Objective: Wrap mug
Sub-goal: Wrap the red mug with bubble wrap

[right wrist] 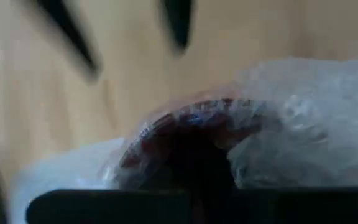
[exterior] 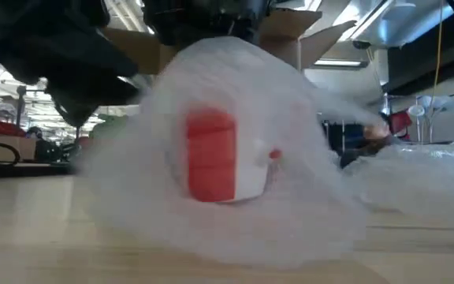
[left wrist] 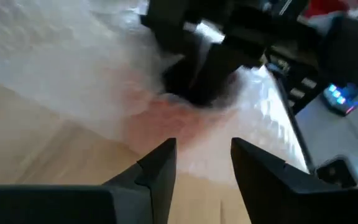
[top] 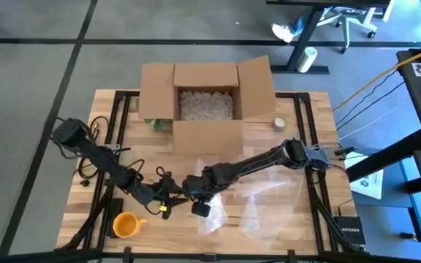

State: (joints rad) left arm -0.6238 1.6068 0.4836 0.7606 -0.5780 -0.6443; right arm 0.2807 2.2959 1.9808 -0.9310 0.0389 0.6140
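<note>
With red mug (exterior: 211, 155) under wrap (exterior: 290, 102) at surface front-centre, right claw (top: 200, 208) pins from above, grip unclear. Left claw (left wrist: 201, 163) open, empty, close beside: tuck loose edge under, gently.

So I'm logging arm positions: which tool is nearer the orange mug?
Left. The left tool sits just beyond the orange mug, toward the table's middle. The right tool is farther off, over the bubble wrap.
</note>
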